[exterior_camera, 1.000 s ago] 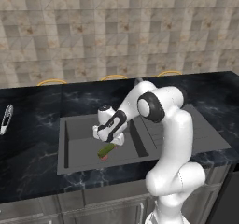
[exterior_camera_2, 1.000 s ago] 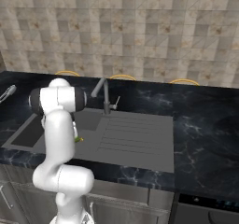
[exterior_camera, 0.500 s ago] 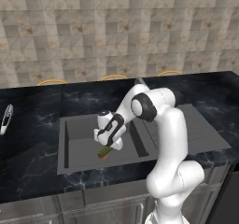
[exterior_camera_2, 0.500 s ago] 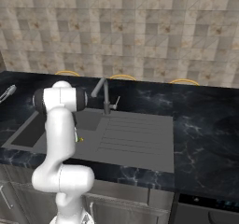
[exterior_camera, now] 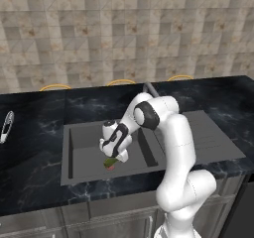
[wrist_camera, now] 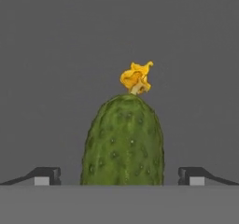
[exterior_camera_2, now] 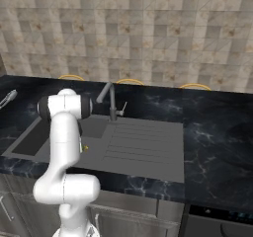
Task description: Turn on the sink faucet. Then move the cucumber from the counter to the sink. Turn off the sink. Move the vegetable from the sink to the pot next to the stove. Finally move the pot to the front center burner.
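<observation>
Cucumber (wrist_camera: 123, 139) lies in the sink (exterior_camera: 79, 152), gripper (wrist_camera: 119, 176) wide open astride it. Lifting out, pot and burner steps look undone.

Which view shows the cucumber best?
Hand view: the cucumber sits large and centred between the open gripper tips, yellow flower end visible. Left base view shows a small bit of it under the hand in the sink; right base view, a yellow speck beside the arm.

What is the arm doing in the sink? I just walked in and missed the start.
The robot's open hand is reaching down into the sink, straddling the cucumber that lies on the basin floor. Its fingertips stand on either side of the cucumber without gripping it. The faucet stands behind, on the black counter.
</observation>
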